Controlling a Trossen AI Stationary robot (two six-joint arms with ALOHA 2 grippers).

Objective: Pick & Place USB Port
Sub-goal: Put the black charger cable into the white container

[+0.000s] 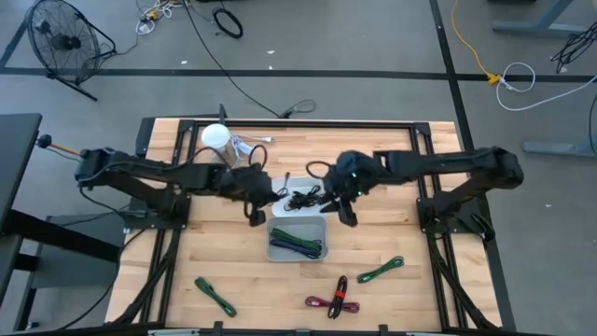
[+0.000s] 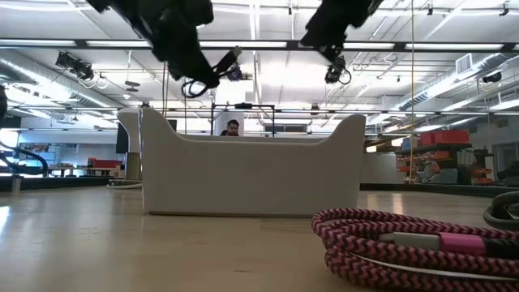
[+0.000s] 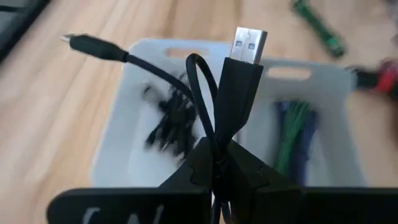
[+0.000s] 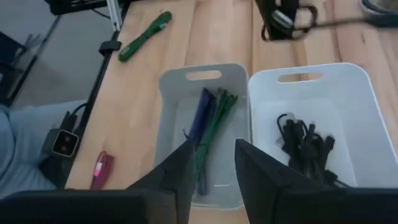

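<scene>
My left gripper (image 3: 217, 149) is shut on a black USB cable (image 3: 202, 81) and hovers above two white bins. In the high view this gripper (image 1: 254, 209) is at the bins' left side. The far bin (image 3: 180, 46) holds a tangle of black cables. The near bin (image 3: 314, 70) holds green and blue cables. My right gripper (image 4: 211, 165) is open and holds nothing. It hangs above the bins' right side (image 1: 345, 211). In the low view both grippers are high above the bin (image 2: 251, 174). My left gripper pinches the black cable between its two fingers at the base of the USB-A plug's housing (image 3: 229, 127). A loop of cord (image 3: 198, 74) passes through the same pinch. The plug (image 3: 250, 42) sticks out past the fingertips. The cable is lifted clear and its small plug end (image 3: 78, 42) hangs free.
Loose bundled cables lie on the near part of the wooden table: a green one (image 1: 215, 297), a red-black one (image 1: 332, 297) and another green one (image 1: 381, 271). A white round object (image 1: 215, 136) and a white power cord sit near the far edge.
</scene>
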